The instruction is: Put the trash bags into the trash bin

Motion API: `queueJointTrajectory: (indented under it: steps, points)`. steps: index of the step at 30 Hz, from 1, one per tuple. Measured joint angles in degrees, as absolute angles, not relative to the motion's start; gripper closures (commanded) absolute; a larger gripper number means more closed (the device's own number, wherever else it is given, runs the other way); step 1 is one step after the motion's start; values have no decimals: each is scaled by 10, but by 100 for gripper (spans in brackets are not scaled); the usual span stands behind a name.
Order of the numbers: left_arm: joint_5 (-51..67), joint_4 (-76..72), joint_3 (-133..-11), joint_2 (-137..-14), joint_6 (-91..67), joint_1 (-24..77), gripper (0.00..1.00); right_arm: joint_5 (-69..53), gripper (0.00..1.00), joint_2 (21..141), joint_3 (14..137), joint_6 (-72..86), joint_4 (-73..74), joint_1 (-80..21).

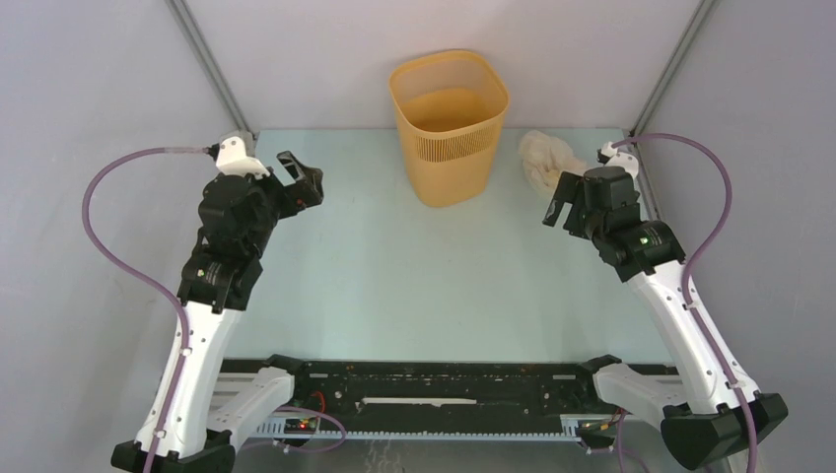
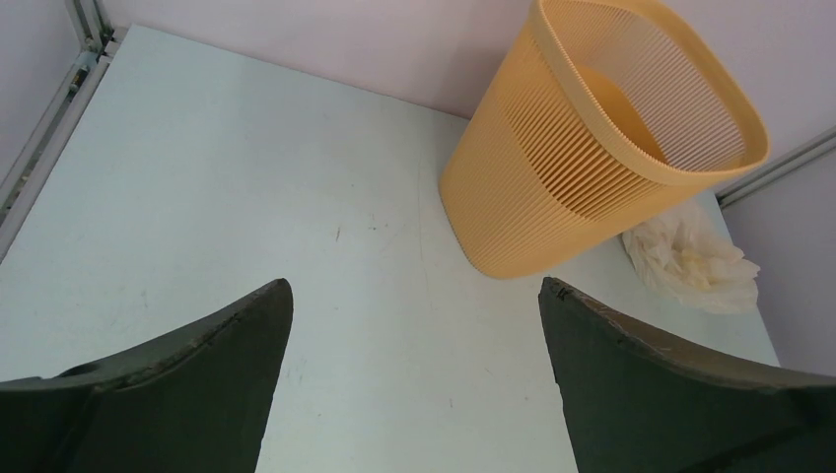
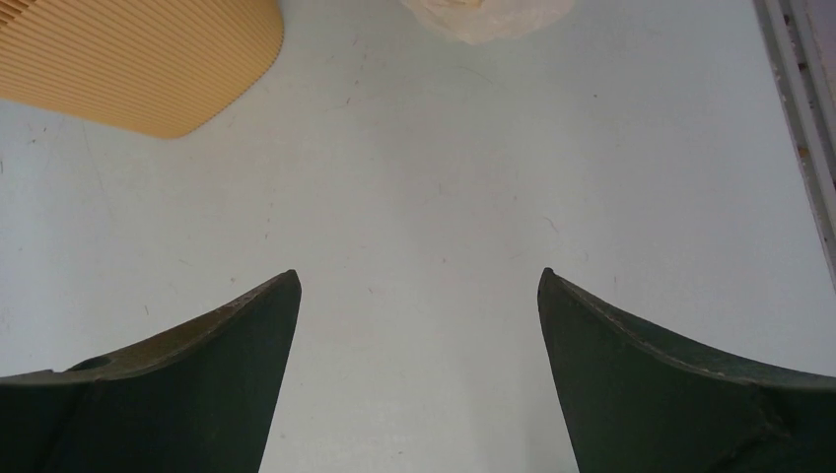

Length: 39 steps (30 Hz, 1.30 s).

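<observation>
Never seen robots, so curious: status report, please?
Left hand, right hand open, empty. Trash bag crumpled on table beside trash bin, untouched. Nothing in the way.

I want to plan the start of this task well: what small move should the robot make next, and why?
I would probably ease the right gripper forward toward the trash bag. Both grippers are open and empty. The bag lies crumpled on the table, to the right of the trash bin, just beyond the right gripper and far from the left gripper.
</observation>
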<state>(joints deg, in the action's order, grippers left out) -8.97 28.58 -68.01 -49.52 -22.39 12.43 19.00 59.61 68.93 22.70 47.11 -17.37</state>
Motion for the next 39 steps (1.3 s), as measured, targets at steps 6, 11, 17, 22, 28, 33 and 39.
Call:
queueJointTrajectory:
  steps: [6,11,17,22,28,33,39]
  points:
    - [-93,283,-680,-495,-214,130,0,200,0,619,689,228,454,-174]
    - [-102,283,-680,-486,-209,132,0,199,0,669,689,229,422,-168]
    - [-106,289,-663,-446,-210,133,0,169,0,750,690,253,378,-108]
    - [-100,310,-626,-403,-221,133,0,110,0,832,712,268,339,-37]
    - [-87,356,-619,-368,-229,134,0,69,6,942,782,281,297,18]
    - [-82,397,-619,-347,-229,134,0,42,9,1046,877,278,295,33]
    - [-69,434,-619,-345,-231,134,0,62,5,1124,960,243,316,5]
